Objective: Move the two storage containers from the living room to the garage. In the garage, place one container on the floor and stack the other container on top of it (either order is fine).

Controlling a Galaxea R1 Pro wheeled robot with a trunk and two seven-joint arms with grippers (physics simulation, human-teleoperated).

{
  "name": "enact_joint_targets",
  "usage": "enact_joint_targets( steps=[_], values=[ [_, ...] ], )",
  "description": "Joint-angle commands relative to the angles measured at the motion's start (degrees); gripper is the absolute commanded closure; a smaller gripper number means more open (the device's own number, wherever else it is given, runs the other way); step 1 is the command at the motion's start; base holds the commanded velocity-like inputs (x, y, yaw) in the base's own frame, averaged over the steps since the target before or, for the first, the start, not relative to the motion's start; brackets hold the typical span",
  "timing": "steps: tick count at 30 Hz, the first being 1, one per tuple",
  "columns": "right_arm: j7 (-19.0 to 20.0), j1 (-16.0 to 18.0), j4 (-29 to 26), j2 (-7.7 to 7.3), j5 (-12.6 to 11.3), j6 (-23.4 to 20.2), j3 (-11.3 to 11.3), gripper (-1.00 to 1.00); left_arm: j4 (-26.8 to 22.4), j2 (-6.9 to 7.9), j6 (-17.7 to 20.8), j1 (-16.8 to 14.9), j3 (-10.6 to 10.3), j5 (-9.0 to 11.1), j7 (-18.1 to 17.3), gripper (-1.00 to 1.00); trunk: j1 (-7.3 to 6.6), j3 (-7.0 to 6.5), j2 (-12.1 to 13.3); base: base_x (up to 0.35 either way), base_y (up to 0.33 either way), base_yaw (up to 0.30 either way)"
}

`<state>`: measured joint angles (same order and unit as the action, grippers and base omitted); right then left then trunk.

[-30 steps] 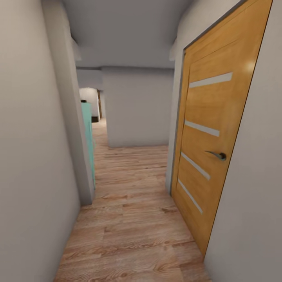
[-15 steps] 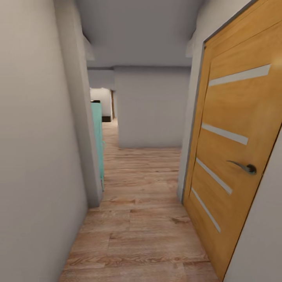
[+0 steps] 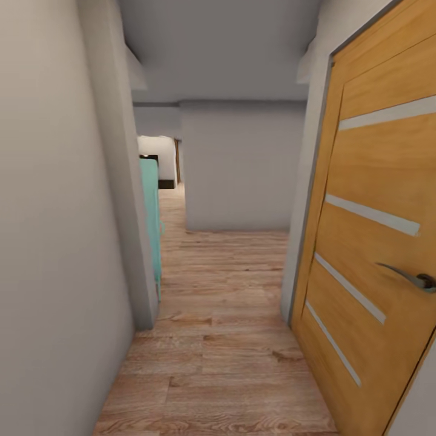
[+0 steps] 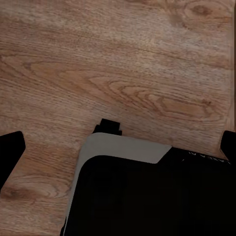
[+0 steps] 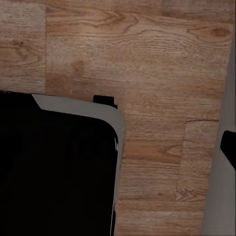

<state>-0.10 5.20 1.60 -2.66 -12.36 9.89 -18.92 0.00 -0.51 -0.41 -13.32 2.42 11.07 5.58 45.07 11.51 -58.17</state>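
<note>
The two storage containers are out of view, and so are the living room and the garage. I am in a narrow grey hallway with a pale wood plank floor [image 3: 224, 339]. In the left wrist view, my left gripper [image 4: 118, 152] is open, with its black fingertips [image 4: 10, 152] at opposite frame edges and nothing between them, above the planks and my own dark base [image 4: 147, 196]. In the right wrist view, one fingertip [image 5: 229, 147] of my right gripper stands far out at the frame edge, also holding nothing.
An orange wooden door [image 3: 375, 242] with a metal handle [image 3: 415, 278] stands shut close on the right. A grey wall [image 3: 54, 242] runs along the left, with a teal panel [image 3: 151, 224] past its corner. A grey wall [image 3: 242, 169] blocks straight ahead, and the passage continues beside it at the far left [image 3: 172, 200].
The camera has advanced down the hallway. The orange door looms larger and its handle has slid toward the right edge. Nothing else has moved.
</note>
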Motion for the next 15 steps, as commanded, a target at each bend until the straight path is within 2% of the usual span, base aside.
enact_joint_targets(
  steps=[1, 15],
  values=[
    [0.0, 0.1, 0.2, 0.02, -0.5, 0.3, -0.5, -1.0, 0.0, -0.02, 0.0, 0.0, 0.2, 0.3, 0.1, -1.0, 0.04, 0.08, 0.0, 0.32, 0.0, 0.0],
    [0.0, 0.1, 0.2, 0.02, -0.6, 0.4, -0.5, -1.0, 0.0, 0.07, 0.0, 0.0, 0.2, 0.3, 0.1, -1.0, 0.04, 0.08, 0.0, 0.321, 0.0, 0.0]
  ],
)
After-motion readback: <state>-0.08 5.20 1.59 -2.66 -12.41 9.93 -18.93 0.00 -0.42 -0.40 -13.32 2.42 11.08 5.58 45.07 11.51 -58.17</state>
